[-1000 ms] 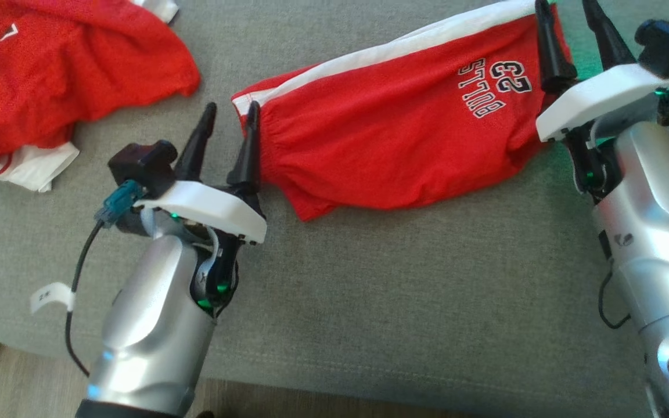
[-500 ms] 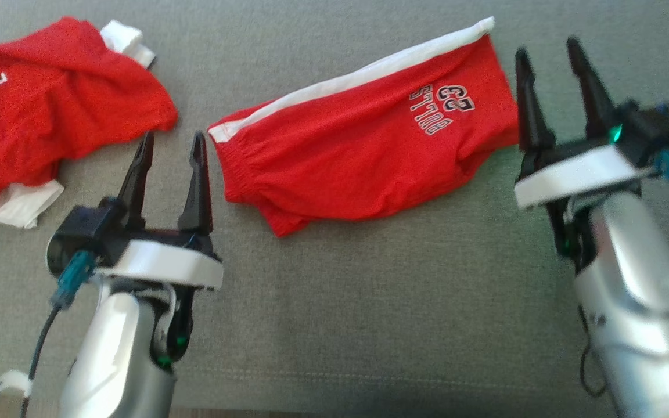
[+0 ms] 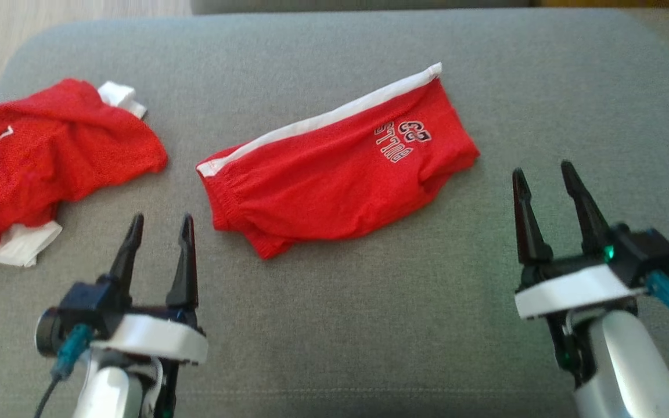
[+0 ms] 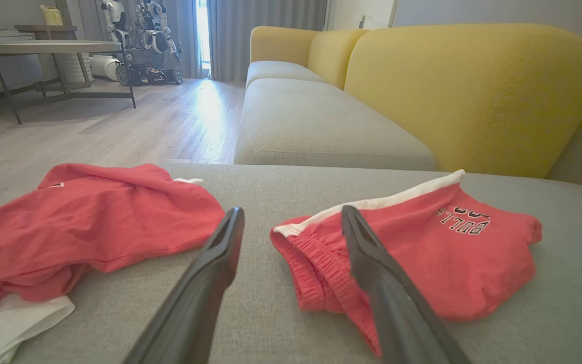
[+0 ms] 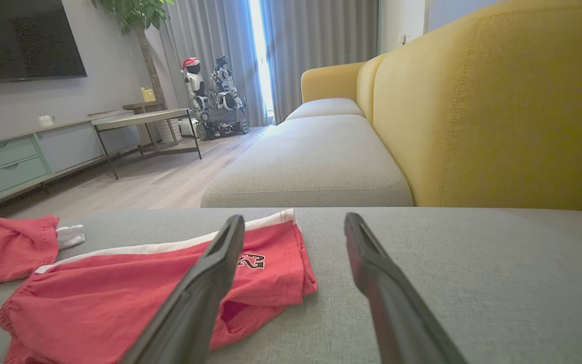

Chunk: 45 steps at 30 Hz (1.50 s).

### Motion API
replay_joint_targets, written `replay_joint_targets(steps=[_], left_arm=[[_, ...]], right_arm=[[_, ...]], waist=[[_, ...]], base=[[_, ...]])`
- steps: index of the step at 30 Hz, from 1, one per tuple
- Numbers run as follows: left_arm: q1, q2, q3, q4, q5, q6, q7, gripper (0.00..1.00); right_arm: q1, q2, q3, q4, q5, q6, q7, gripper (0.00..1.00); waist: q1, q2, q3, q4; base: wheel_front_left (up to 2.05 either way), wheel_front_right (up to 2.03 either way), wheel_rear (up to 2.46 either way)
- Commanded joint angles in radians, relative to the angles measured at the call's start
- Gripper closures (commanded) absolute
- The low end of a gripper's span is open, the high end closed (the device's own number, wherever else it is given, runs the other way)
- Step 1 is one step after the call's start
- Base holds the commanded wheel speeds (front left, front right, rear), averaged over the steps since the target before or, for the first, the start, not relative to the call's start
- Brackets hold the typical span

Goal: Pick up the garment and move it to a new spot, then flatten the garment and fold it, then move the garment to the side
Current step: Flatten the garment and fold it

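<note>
My left gripper [image 3: 162,219] and right gripper [image 3: 543,168] both stand wide open with nothing in them, over the near side of the grey cushion [image 3: 369,325]. The folded red shorts [image 3: 334,174] lie flat at the cushion's middle, touching neither gripper.

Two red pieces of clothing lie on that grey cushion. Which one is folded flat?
The red shorts in the middle, with a white stripe and Bulls lettering. The other red garment, at the left, lies crumpled in a heap.
</note>
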Motion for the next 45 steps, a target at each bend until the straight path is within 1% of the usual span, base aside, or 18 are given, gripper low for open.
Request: replay_joint_targets(steps=[1, 10, 15, 35, 41, 45], left_arm=[[0.002, 0.015, 0.034, -0.032, 0.006, 0.005, -0.012, 0.00], [0.057, 0.012, 0.029, -0.019, 0.017, 0.020, -0.012, 0.00], [0.064, 0.015, 0.030, -0.016, 0.011, 0.021, -0.012, 0.00], [0.033, 0.019, 0.012, 0.001, -0.004, 0.025, -0.005, 0.00], [0.002, 0.017, -0.003, 0.001, -0.005, 0.019, -0.004, 0.00], [-0.032, 0.012, -0.018, 0.003, -0.004, 0.011, -0.005, 0.00]], right_arm=[[0.016, 0.010, 0.014, -0.054, -0.008, -0.001, 0.013, 0.00], [0.135, 0.018, 0.001, -0.144, -0.018, -0.001, 0.074, 0.00], [0.161, 0.020, 0.005, -0.169, -0.009, -0.001, 0.094, 0.00], [0.147, 0.022, -0.004, -0.161, 0.002, -0.001, 0.101, 0.00], [0.118, 0.022, -0.023, -0.143, -0.004, -0.001, 0.097, 0.00], [0.060, 0.015, -0.046, -0.098, -0.009, -0.001, 0.095, 0.00]], waist=[[0.0000, -0.0001, -0.031, -0.012], [0.0000, -0.0001, -0.080, -0.012], [0.0000, -0.0001, -0.083, -0.014], [0.0000, -0.0001, -0.062, 0.000], [0.0000, -0.0001, -0.034, 0.025], [0.0000, -0.0001, -0.004, 0.055]], base=[[0.00, 0.00, 0.00], [0.00, 0.00, 0.00], [0.00, 0.00, 0.00], [0.00, 0.00, 0.00], [0.00, 0.00, 0.00], [0.00, 0.00, 0.00]])
